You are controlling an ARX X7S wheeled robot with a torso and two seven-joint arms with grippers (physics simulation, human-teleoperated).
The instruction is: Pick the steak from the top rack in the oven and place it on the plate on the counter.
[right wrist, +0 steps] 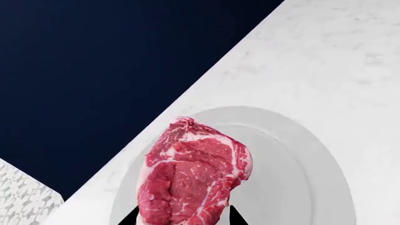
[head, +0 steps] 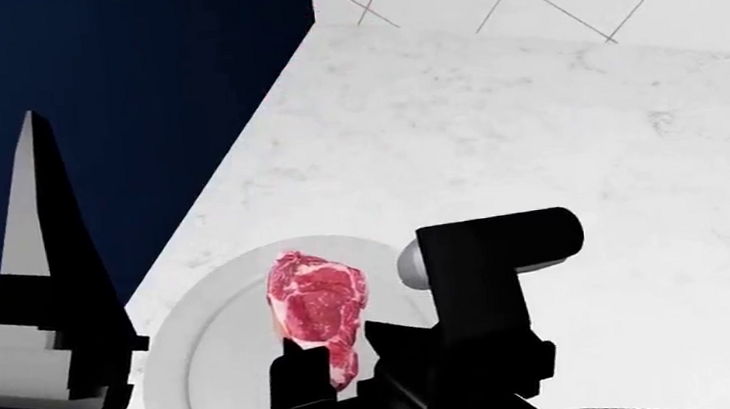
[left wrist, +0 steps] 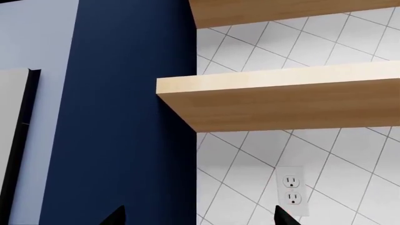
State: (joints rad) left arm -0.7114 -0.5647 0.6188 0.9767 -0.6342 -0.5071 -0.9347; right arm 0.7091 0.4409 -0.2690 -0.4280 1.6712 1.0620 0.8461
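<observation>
Left gripper (left wrist: 196,216): jaws spread wide, only two dark tips showing in the left wrist view, nothing between them. Beyond those tips, a navy panel (left wrist: 125,117), two wooden shelves (left wrist: 281,101), white tiles and an outlet (left wrist: 292,190). In the head view, raised at the left, well apart from the plate (head: 206,360).

Right gripper (right wrist: 181,219): jaws closed partway onto the steak (right wrist: 190,176), one dark tip at each side of its near end. Steak (head: 318,304) red-pink, marbled white, with a fat rim along its edges and a paler band through the middle. Long axis running straight out from the jaws, narrow end pinched between them, broad end pointing away toward the navy cabinet (right wrist: 112,70). Flat face turned to the wrist camera.

Beneath the jaws and steak, the white plate (right wrist: 293,178), near the counter (head: 507,141) edge. Whether the steak touches the plate or hangs just above: cannot tell. Right arm (head: 485,334) dark, reaching in from the lower edge of the head view.
</observation>
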